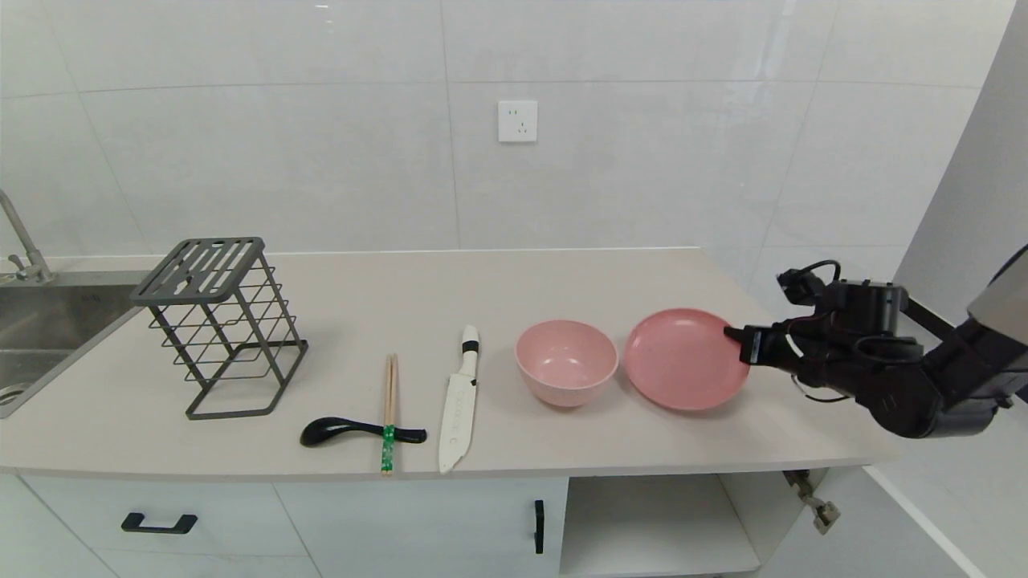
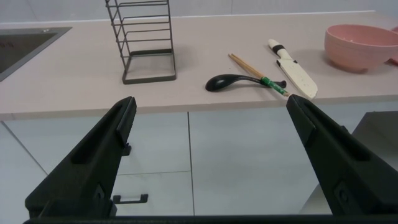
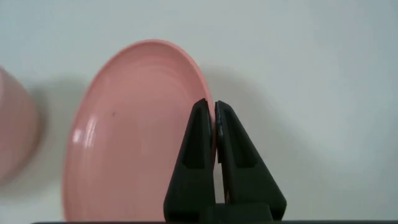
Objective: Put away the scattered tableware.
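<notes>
A pink plate (image 1: pixel 684 359) lies on the counter at the right, and my right gripper (image 1: pixel 735 333) is shut on its right rim. The right wrist view shows the closed gripper (image 3: pixel 216 118) pinching the plate's (image 3: pixel 130 124) edge. Just left of the plate stands a pink bowl (image 1: pixel 566 371). Further left lie a white knife (image 1: pixel 459 397), wooden chopsticks (image 1: pixel 389 409) and a black spoon (image 1: pixel 345 431), with the chopsticks across the spoon's handle. My left gripper (image 2: pixel 211 155) is open and holds nothing. It hangs in front of the cabinets, below the counter's edge.
A dark wire rack (image 1: pixel 221 325) stands at the counter's left, beside a steel sink (image 1: pixel 40 321) with a tap. The counter ends just right of the plate. Below are cabinet doors and an open shelf (image 1: pixel 658 522).
</notes>
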Robot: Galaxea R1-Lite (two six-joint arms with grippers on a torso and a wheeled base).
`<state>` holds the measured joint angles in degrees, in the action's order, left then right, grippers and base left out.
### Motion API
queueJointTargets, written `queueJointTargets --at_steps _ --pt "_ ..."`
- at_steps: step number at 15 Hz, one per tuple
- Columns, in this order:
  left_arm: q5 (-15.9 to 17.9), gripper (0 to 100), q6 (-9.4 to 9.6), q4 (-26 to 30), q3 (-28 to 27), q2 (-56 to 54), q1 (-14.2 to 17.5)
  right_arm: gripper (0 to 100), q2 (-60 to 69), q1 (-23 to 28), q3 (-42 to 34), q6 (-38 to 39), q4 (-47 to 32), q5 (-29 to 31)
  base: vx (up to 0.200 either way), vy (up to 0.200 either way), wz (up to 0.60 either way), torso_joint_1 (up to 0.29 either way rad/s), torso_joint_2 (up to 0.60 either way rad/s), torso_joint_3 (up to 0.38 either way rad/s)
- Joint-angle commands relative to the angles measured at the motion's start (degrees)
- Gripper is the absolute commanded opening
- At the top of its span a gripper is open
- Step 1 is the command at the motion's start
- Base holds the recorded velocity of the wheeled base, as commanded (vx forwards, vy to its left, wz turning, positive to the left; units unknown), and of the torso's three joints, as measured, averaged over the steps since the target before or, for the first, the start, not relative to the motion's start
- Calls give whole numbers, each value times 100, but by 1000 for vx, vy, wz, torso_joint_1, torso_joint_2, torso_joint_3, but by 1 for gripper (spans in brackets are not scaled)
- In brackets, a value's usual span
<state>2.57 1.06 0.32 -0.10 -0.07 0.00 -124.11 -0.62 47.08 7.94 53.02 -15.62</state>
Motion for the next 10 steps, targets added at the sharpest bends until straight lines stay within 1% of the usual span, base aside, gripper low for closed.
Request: queueJointTargets --at_steps 1,2,3,4,5,6,7,8,9,10 --pt "6 100 -9 3 1 7 0 0 748 27 478 507 -2 -20 0 0 0 0 0 0" --pt "50 100 -1 3 1 7 0 0 1091 36 618 692 -11 -20 0 0 0 0 0 0" --pt "182 100 35 -14 1 7 0 0 1293 36 557 701 -11 -20 0 0 0 0 0 0" --pt "244 100 -9 -199 -105 7 0 0 1478 18 469 701 -11 -38 0 0 0 0 0 0" --pt "253 100 -115 -990 -975 218 62 0 1715 9 346 701 -11 -126 0 0 0 0 0 0" --pt "270 100 -88 -1561 -1792 930 105 0 1970 -8 231 701 -28 -205 0 0 0 0 0 0" --pt "305 100 -88 -1666 -2108 1185 97 0 2084 -26 152 692 -37 -249 0 0 0 0 0 0" --pt "841 100 -159 -1543 -2319 1589 -70 0 2567 -149 -217 692 -107 -310 0 0 0 0 0 0" --pt "903 100 -176 -1517 -2311 1642 -97 0 2620 -166 -252 692 -125 -310 0 0 0 0 0 0" --pt "1131 100 -633 -1297 -1994 2442 -633 0 3244 -272 -630 683 -459 -390 0 0 0 0 0 0"
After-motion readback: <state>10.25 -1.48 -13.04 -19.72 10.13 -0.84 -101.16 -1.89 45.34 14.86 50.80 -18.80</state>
